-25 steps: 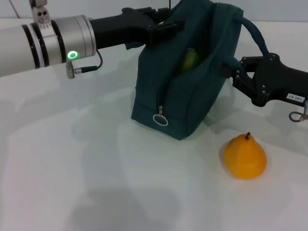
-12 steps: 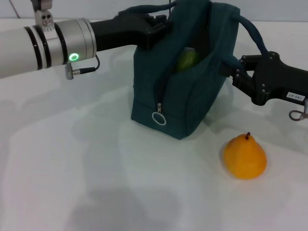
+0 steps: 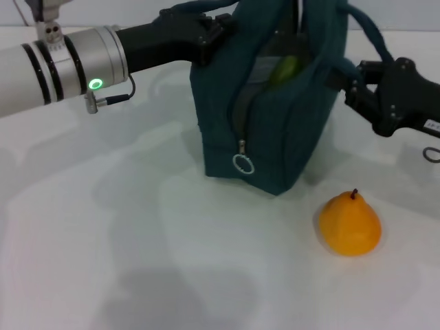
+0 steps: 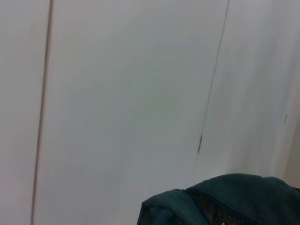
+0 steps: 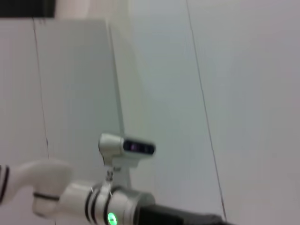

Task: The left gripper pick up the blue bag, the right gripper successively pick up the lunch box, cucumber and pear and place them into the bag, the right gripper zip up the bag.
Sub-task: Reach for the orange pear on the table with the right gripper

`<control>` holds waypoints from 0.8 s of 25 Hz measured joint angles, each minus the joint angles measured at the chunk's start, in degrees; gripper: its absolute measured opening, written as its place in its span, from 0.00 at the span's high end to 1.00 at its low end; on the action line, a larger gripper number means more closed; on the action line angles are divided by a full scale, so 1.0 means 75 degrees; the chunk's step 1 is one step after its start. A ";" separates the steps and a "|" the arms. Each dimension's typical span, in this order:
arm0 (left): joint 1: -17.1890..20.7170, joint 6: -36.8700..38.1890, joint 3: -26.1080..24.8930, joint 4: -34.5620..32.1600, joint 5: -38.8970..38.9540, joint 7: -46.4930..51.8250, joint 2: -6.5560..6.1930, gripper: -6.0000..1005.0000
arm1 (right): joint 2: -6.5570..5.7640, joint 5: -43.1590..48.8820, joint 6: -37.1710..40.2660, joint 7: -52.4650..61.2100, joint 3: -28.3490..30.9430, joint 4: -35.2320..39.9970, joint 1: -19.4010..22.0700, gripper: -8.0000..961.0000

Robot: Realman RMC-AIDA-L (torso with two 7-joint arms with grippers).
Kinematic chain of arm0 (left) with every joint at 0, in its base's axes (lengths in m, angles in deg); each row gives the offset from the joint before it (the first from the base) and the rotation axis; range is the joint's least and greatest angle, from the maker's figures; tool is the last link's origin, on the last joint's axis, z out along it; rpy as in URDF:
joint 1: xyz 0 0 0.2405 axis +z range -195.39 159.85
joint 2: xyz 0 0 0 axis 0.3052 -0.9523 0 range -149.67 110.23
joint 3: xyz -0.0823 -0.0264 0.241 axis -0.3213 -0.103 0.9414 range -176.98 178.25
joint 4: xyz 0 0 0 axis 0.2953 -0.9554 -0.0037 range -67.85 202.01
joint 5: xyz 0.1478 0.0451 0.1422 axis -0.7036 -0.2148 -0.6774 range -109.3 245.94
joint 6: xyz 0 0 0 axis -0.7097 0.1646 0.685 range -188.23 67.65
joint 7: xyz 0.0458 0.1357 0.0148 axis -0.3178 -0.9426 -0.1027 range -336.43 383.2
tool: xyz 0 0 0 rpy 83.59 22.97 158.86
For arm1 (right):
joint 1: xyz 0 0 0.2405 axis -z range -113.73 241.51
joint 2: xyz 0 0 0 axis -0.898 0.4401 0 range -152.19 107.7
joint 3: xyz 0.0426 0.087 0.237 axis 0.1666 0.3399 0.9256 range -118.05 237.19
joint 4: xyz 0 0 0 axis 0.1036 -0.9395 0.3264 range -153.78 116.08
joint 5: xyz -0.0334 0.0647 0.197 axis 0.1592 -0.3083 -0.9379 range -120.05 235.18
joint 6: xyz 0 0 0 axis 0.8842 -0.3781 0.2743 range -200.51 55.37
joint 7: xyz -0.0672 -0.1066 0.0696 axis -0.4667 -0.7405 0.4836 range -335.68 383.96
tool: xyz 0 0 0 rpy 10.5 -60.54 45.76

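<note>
Cucumber (image 3: 286, 69) lay inside the bag (image 3: 275, 130), left claw (image 3: 206, 31) clenched on its rim, right claw (image 3: 340, 75) at the mouth, grip unclear; pear (image 3: 349, 223) seemingly next.

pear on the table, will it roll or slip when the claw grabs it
The pear sits upright on its broad base with the stem up, so it probably stays put until nudged. Its rounded, tapering sides look smooth, so the fingers may slide toward the narrow top. Tipped over, it would likely roll in a curve.
</note>
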 joint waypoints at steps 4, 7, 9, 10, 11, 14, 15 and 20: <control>0.0188 0.0428 -0.0011 -0.0017 0.0454 -0.0535 -0.0023 0.95 | -0.0004 -0.0195 0.0368 -0.0006 0.0024 -0.0005 -0.0056 0.92; 0.0433 0.0857 -0.0199 -0.0017 0.0865 -0.1081 -0.0036 0.95 | -0.0031 -0.0379 0.0668 0.0038 0.0099 -0.0003 -0.0125 0.92; 0.0596 0.1187 -0.0446 0.0031 0.1078 -0.1458 -0.0002 0.95 | -0.0040 -0.0400 0.0724 0.0053 0.0157 -0.0005 -0.0125 0.92; 0.0660 0.1325 -0.0526 0.0095 0.1217 -0.1634 0.0009 0.95 | -0.0046 -0.0406 0.0742 0.0060 0.0179 -0.0004 -0.0126 0.92; 0.0742 0.1490 -0.0588 0.0207 0.1407 -0.1874 0.0017 0.95 | -0.0052 -0.0408 0.0744 0.0063 0.0189 -0.0005 -0.0127 0.92; 0.0867 0.1766 -0.0598 0.0589 0.1857 -0.2453 0.0011 0.95 | -0.0072 -0.0403 0.0587 0.0074 0.0197 -0.0036 -0.0166 0.92; 0.0877 0.1798 -0.0595 0.0669 0.1901 -0.2566 0.0011 0.95 | -0.0076 -0.0382 0.0472 0.0104 0.0188 -0.0086 -0.0205 0.92; 0.0919 0.1913 -0.0580 0.0768 0.1746 -0.2722 -0.0016 0.95 | -0.0082 -0.0102 0.0215 0.0361 0.0119 -0.0595 -0.0529 0.92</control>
